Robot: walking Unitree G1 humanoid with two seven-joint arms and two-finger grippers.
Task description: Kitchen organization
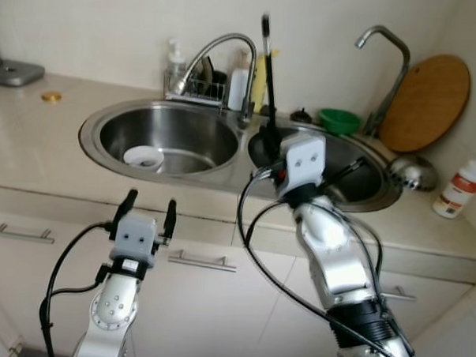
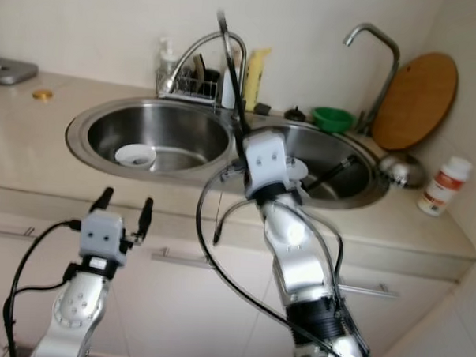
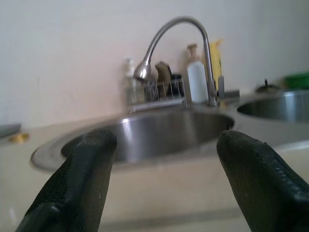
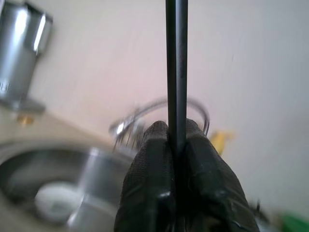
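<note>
The left gripper [image 1: 146, 208] hangs in front of the surface [image 1: 34, 150] edge with its fingers apart and nothing between them. Beyond it lies the left sink [image 1: 106, 121], with a white bowl [image 1: 143, 156] on its bottom. Behind the sink a rack [image 1: 196, 88] holds bottles, near the tap [image 1: 219, 59].

The right gripper [image 4: 179, 145] is clamped on a thin black rod [image 1: 267, 61], which stands almost upright above it (probably the handle of a utensil; its lower end I cannot see clearly). This gripper is over the right sink [image 1: 379, 196].

To do this step well, I think the grip should stay firm and the rod vertical, because its top passes near the tap. Further right of the gripper stand a green bowl [image 1: 339, 120], a second tap [image 1: 385, 66], a board [image 1: 425, 101] and a white bottle [image 1: 461, 188]; the rod should avoid them.
</note>
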